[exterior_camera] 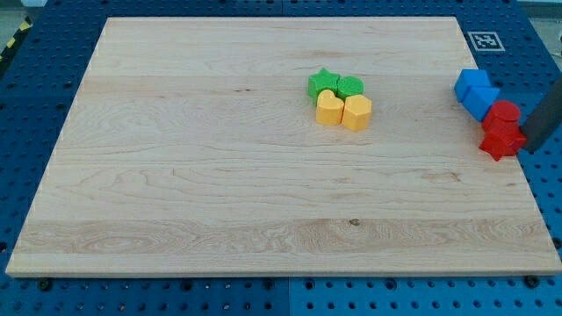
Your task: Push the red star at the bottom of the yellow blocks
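Observation:
The red star (500, 140) lies near the board's right edge. A second red block (505, 111) touches it from above. Two yellow blocks sit together near the board's middle: a yellow heart (329, 109) on the left and a yellow pentagon-like block (356, 112) on the right. My tip (529, 148) is at the view's right, right against the red star's right side. The rod rises toward the view's upper right and leaves the frame.
A green star (322, 84) and a round green block (349, 86) touch the yellow blocks from above. Two blue blocks (476, 92) sit just above the red ones. The board's right edge (527, 189) is close to the star. A black-and-white marker (483, 39) is at the top right corner.

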You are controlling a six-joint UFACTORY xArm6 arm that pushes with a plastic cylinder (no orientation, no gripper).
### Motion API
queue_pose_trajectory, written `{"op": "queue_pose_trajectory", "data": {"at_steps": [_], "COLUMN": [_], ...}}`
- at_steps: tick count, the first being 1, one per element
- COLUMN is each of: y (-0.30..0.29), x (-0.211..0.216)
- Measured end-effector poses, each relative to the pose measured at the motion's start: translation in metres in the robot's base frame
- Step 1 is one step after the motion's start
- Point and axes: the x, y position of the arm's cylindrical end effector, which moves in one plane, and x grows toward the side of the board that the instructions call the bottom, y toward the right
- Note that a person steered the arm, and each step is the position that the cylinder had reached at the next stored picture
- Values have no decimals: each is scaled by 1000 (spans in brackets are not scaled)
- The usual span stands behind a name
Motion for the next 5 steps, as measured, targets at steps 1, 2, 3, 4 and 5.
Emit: {"op": "queue_pose_trajectory", "data": {"at_steps": [1,2,3,4,5], "y": [-26,-52,-74,-100,-115], "x": [1,1,1,4,4]}}
